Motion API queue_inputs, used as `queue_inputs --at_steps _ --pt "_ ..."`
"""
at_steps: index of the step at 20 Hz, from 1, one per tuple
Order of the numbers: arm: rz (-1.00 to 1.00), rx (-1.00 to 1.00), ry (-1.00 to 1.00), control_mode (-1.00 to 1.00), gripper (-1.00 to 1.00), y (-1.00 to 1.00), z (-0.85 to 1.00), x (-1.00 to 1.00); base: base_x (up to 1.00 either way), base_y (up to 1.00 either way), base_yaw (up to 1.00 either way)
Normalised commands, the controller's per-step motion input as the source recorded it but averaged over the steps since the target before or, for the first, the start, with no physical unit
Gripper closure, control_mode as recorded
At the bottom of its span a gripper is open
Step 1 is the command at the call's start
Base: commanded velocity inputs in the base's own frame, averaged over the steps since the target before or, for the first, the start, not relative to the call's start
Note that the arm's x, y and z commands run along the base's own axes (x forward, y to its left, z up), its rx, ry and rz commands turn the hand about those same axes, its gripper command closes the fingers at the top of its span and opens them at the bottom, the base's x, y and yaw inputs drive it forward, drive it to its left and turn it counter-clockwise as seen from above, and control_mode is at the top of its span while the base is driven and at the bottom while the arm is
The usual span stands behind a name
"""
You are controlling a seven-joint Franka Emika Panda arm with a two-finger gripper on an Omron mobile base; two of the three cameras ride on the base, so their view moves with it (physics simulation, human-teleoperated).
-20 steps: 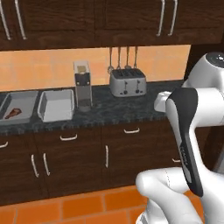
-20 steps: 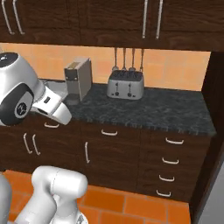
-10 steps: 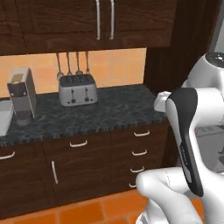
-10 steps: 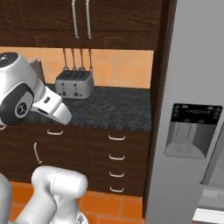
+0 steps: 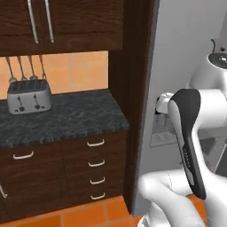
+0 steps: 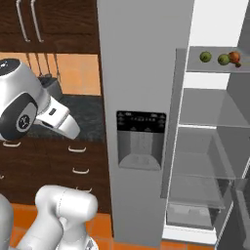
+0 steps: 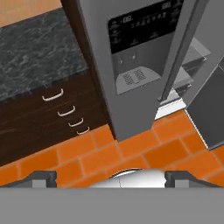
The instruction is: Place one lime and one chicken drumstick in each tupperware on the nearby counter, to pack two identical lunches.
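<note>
Gripper: dark two-finger gripper (image 7: pixel 111 177), jaws spread wide, holding nothing, aimed down at the orange tiled floor (image 7: pixel 105 153).
Limes: two small green round limes (image 6: pixel 205 56) on the open grey fridge's top shelf (image 6: pixel 215 66), beside an orange-brown item, possibly a drumstick.
Counter: black-and-grey marbled stone counter (image 5: pixel 66 117), left of the fridge.
Risk: the half-open fridge door (image 6: pixel 173 122) could block the reach.
Hidden: that item's identity is too small to tell.

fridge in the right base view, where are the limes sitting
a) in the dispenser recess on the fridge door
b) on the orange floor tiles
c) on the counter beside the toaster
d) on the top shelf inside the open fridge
d: two green limes sit side by side on the top shelf of the open fridge, next to a brownish-orange item that is too small to make out.
</note>
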Motion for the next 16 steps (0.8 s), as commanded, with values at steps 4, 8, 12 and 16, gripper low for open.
queue_inputs --at_steps 4,8,12,16 --pt "0.00 0.00 0.00 1.00 -1.00 0.00 0.00 0.00 0.11 -1.00 0.04" --pt "0.00 0.00 0.00 1.00 -1.00 0.00 0.00 0.00 0.33 -1.00 0.13" --pt "0.00 0.00 0.00 1.00 -1.00 0.00 0.00 0.00 0.43 -1.00 0.15" --pt "0.00 0.00 0.00 1.00 -1.00 0.00 0.00 0.00 0.47 -0.87 0.19"
